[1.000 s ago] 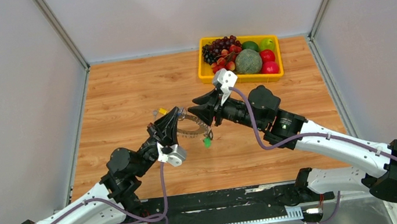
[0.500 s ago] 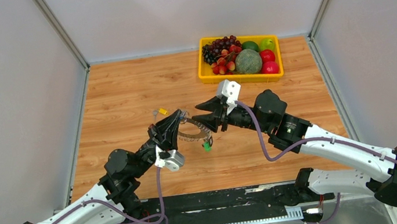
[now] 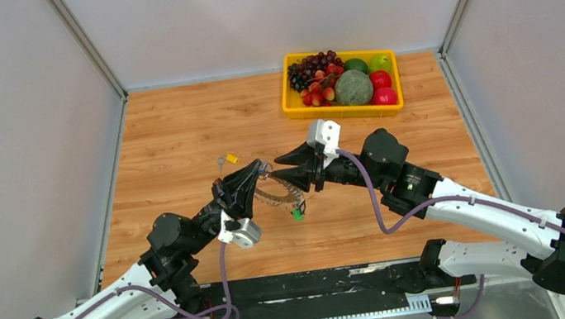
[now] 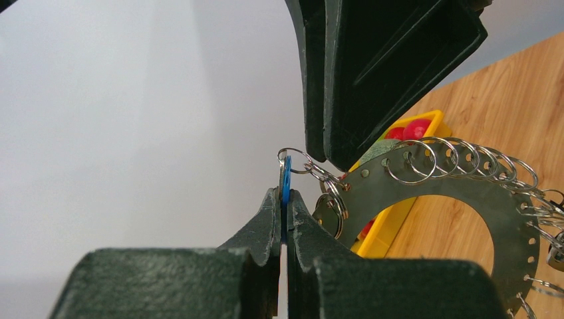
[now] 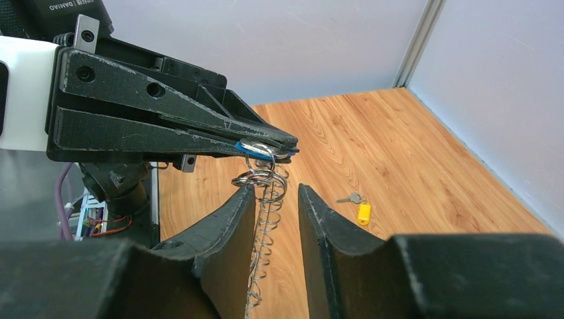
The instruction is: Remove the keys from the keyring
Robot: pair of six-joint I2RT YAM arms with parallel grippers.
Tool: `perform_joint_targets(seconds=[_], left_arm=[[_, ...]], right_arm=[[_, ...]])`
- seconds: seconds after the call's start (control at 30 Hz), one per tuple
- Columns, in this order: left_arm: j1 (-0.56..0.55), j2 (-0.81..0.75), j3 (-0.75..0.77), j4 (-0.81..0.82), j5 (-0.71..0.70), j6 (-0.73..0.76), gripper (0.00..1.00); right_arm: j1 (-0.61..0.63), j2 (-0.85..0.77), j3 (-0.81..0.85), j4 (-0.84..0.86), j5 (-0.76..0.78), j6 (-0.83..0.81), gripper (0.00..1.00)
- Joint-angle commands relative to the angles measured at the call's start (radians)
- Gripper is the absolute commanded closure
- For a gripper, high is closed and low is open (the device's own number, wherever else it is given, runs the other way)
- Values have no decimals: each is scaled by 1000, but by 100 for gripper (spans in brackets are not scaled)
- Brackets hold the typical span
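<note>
- Extraction of one key is going on, judging from the overhead view. Above the wooden table (image 3: pixel 176 141), the black two-finger left gripper (image 3: pixel 254 169) and the black two-finger right gripper (image 3: pixel 280 168) are meeting almost tip to tip. The flat dark grey doughnut-shaped keyring (image 3: pixel 278 197), fringed with small silvery loops, is hanging in the air just below them. A tiny silver green-headed key (image 3: pixel 297 214) is dangling from its low edge. A tiny silver key beside a yellow tag (image 3: pixel 231 159) is lying loose on the boards well apart, so at least one seems to be off already.
- Left wrist view: the left jaws are pressing fully together on the plastic head of a tiny silver blue-headed key (image 4: pixel 286 183). A thin silvery split loop (image 4: pixel 294 161) is linking that key towards the keyring's rim. The right gripper's fingers are looming just above that rim.
- Right wrist view: the right jaws are standing partway apart, straddling the edge-on keyring, whose loops are running up through the gap. Whether either pad is touching metal, I cannot tell; nothing is looking clamped.
- Next move, as I am judging it: the right jaws need to be closing on the rim near that loop. The left gripper can then be working the blue-headed key free. Without that brace the whole ring would probably swing along.
</note>
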Motion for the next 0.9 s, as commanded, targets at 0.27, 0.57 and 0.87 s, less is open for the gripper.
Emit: perform_joint_targets(seconds=[0.27,0.57,0.87], left_arm=[[-2,-24,16,66,51,-33,100],[-3,-19,17,68,35,-29,100],[-3,-4,22,56,19,-25,100]], right_arm=[[-2,55,22,37,-138,-25,73],[0,63,34,35,-211,-26,80],[0,56,38,36,-213,-26,76]])
